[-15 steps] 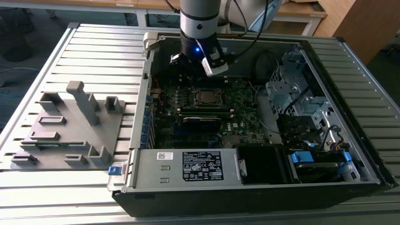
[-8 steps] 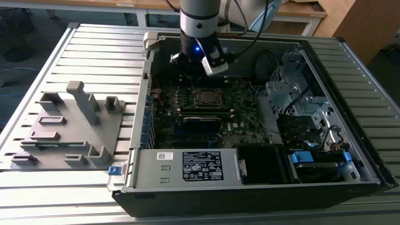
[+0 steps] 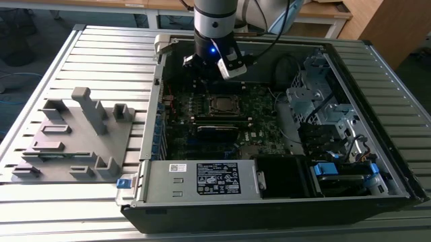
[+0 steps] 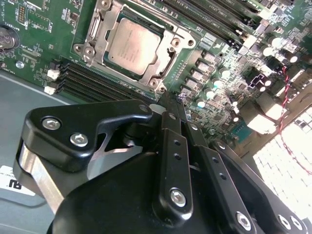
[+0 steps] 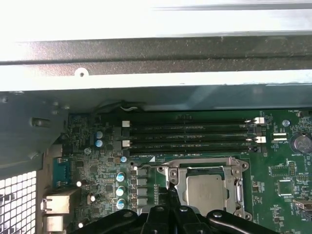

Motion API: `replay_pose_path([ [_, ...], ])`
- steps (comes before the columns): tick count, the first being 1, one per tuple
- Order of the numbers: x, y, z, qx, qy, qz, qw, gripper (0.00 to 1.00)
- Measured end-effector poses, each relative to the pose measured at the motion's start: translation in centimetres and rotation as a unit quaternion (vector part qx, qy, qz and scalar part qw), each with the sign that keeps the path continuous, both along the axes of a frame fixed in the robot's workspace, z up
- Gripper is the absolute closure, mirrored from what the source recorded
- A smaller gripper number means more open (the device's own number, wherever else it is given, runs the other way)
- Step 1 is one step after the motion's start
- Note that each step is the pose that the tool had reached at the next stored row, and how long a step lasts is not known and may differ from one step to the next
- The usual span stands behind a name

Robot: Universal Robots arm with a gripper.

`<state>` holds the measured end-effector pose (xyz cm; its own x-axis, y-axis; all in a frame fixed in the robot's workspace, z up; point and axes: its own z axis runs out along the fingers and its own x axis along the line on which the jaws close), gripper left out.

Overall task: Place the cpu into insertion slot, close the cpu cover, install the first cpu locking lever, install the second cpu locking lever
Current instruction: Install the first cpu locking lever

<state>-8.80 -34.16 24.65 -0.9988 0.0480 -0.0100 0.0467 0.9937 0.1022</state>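
- Slatted table [image 3: 101,55]; grey fixture [image 3: 74,146] on it at the exterior view's left, well apart from the arm.
- Open case [image 3: 269,212] just beside the fixture, lying on its side with the top open.
- Inside the case, near edge: label-topped box [image 3: 202,179], with a blue tab [image 3: 123,182] at the case's outer corner.
- Inside the case, middle: green motherboard [image 3: 195,146] lying flat on the case floor.
- Slot [image 3: 211,104] sits on the motherboard, below the arm [image 3: 214,20].
- Cpu [image 4: 134,46] [image 5: 207,190] lies in the slot, flat, silver top up, in both wrist views.
- Cover [image 4: 183,36] [image 5: 234,165] lies flat around the cpu, its frame over the chip's edges, centre cut-out showing the chip.
- Can't tell whether the levers are latched.
- Four long black slots [image 5: 190,136] lie side by side just beside the cpu slot.
- Gripper [image 4: 168,103] [image 5: 171,191] hangs above the board near the slot's edge, apart from the cpu; fingers [image 4: 171,146] pressed together, nothing between them.
- Inside the case, the exterior view's right: metal drive cage [image 3: 316,96] with cables, and a blue latch [image 3: 325,169] nearer the front.
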Motion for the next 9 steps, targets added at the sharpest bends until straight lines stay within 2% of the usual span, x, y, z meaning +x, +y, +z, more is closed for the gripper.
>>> replay_pose_path([
  [9, -0.22, -0.01, 0.03, -0.0001, 0.0001, 0.0, 1.0, 0.89],
])
